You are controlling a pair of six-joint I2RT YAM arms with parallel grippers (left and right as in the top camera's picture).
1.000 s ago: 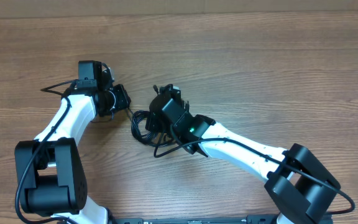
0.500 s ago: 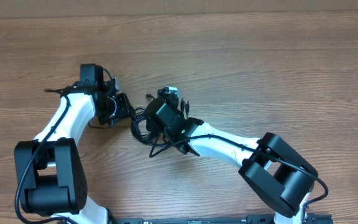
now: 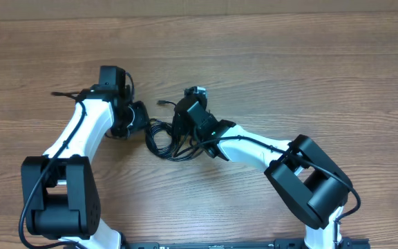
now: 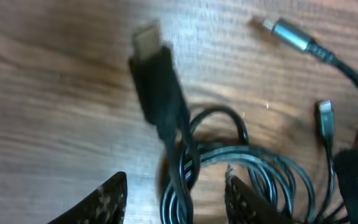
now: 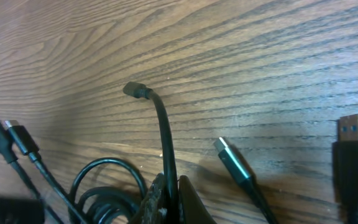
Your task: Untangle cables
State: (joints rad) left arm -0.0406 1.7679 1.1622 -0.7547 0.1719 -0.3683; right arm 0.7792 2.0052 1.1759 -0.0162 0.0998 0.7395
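Since the right hand [image 5: 169, 196] is pinched shut on one black cord [image 5: 164, 134], the pull depends on how that cord runs. In the right wrist view it rises from the fingertips toward 12 o'clock, bends over to 11 and ends in a small plug [image 5: 135, 91] held clear of the surface [image 5: 278, 56].

The left hand [image 4: 174, 190] is about half open. It straddles a flat-plugged cord [image 4: 163, 106] whose long axis runs from 6 o'clock up to 12, leaning slightly to 11, with the plug end farthest from the hand. Neither of its fingers [image 4: 107, 198] appears to touch this cord.

From above, the cables [image 3: 163, 140] lie as one tangled coil between the two hands. The left hand sits at the coil's 10 o'clock and the right at its 2 o'clock, the left beside the edge and the right over the coil, clearly nearer. In my judgement, drawing the two hands apart along that 10-to-2 line would open the coil, once the left hand closes on its cord.
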